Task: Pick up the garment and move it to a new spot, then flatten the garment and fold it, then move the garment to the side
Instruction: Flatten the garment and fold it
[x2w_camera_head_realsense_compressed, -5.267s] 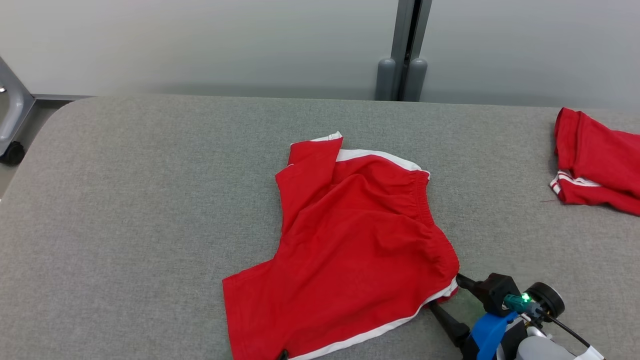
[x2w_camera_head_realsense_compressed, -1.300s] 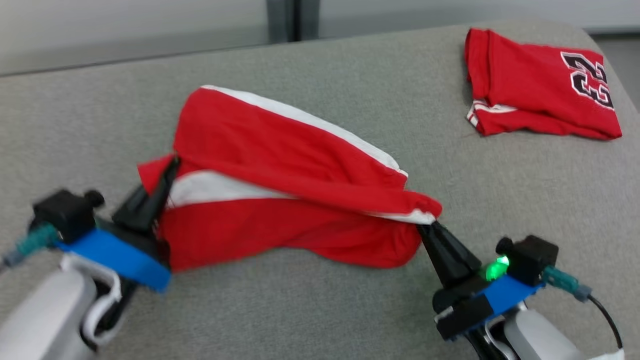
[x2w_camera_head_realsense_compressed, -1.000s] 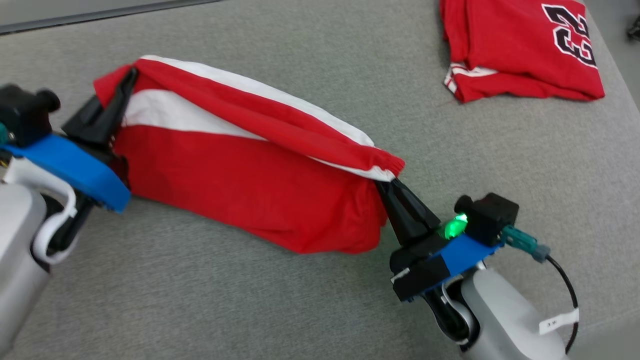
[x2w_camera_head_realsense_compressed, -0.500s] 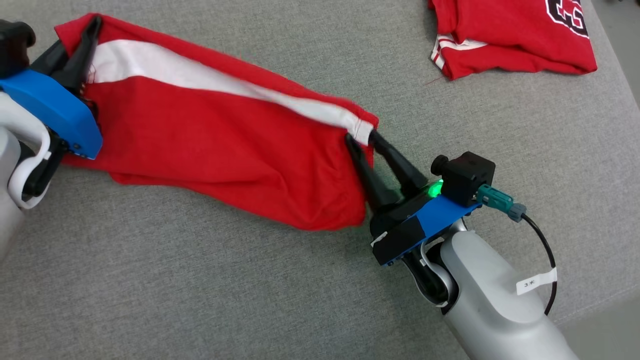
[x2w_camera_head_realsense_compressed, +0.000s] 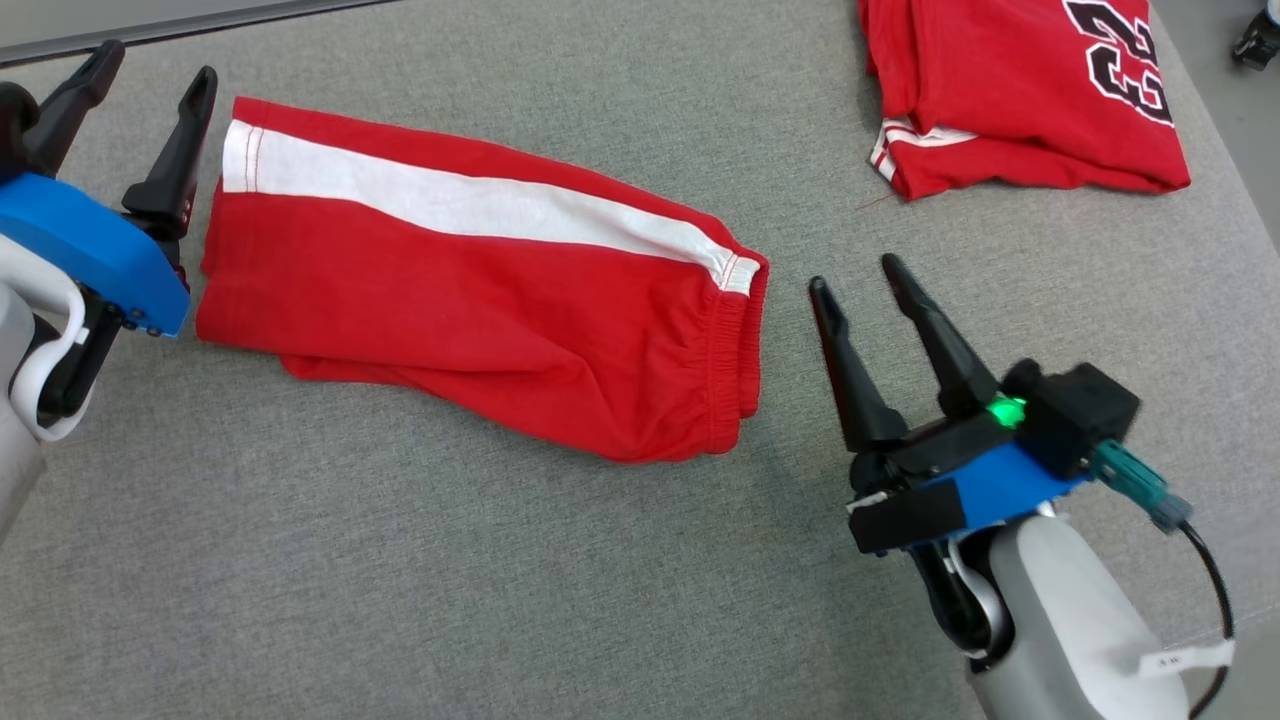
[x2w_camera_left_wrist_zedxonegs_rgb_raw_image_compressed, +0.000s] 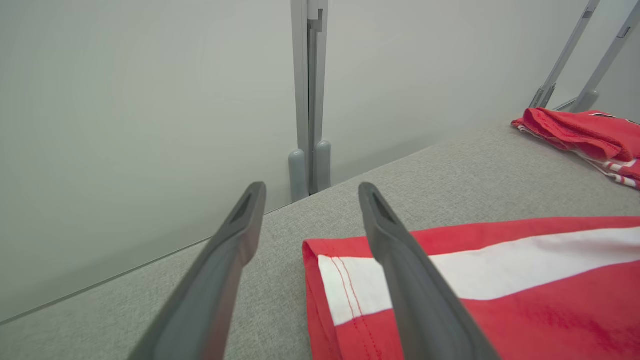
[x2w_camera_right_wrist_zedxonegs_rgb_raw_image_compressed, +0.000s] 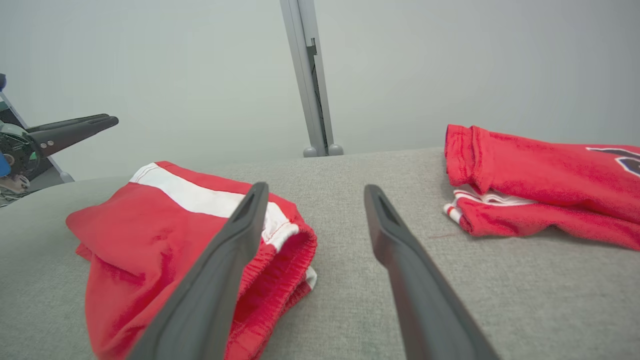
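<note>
Now that the grey tabletop (x2w_camera_head_realsense_compressed: 420, 570) carries the garment (x2w_camera_head_realsense_compressed: 480, 300) on its own, the step in hand looks like the end of the lay-down, with flattening to follow. The garment is a pair of red shorts with a white side stripe, stretched long, one leg over the other, the elastic waistband at its right end. A folded red jersey (x2w_camera_head_realsense_compressed: 1020, 100) sits well apart, beyond that waistband end. The right fingers (x2w_camera_head_realsense_compressed: 845, 370) stand spread wide and empty just off the waistband. The left fingers (x2w_camera_head_realsense_compressed: 183, 140) are equally spread and empty just beside the leg hem.

To do this well, I would draw both arms straight away from the garment so that no tip catches a hem. Then smooth the bunched lower edge, where an under-layer peeks out, before any fold. The fold should bring one end squarely over the other.

Half a second earlier both pairs of fingers were pinched on the garment's two ends, holding it taut. They have since let go and backed off, and the cloth has settled flatter.
</note>
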